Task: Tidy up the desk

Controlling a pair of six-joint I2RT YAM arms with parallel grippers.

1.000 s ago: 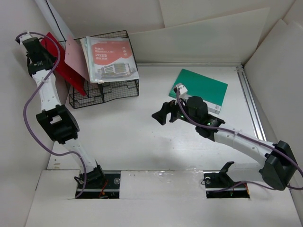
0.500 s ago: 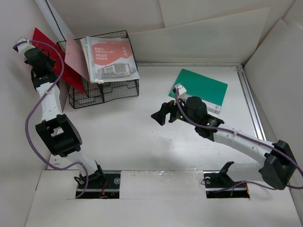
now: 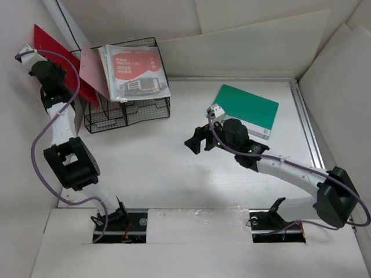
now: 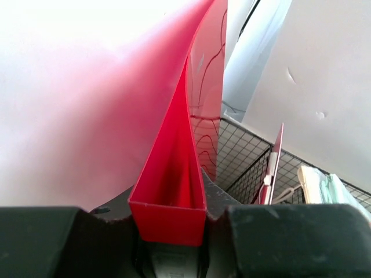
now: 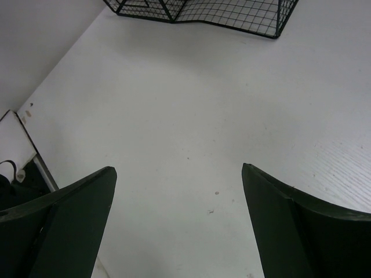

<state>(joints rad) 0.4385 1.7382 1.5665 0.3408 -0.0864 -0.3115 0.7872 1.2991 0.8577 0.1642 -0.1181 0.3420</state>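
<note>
At ten o'clock over the white desk (image 3: 168, 174), pinches a red folder (image 4: 174, 179) in the left gripper's (image 4: 171, 226) jaws, beside the wire basket (image 3: 130, 111); at centre, hangs the right gripper (image 5: 178, 169) above the tabletop, jaws spread; shows a green book (image 3: 249, 107) at one o'clock.

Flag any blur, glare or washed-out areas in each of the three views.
Top external: sharp, evenly lit, soft shadows on the desk. Left wrist: the red folder sits close to the lens, upper left bleached to pink-white haze; wire basket readable. Right wrist: desk crisp, dark fingers slightly soft.
</note>
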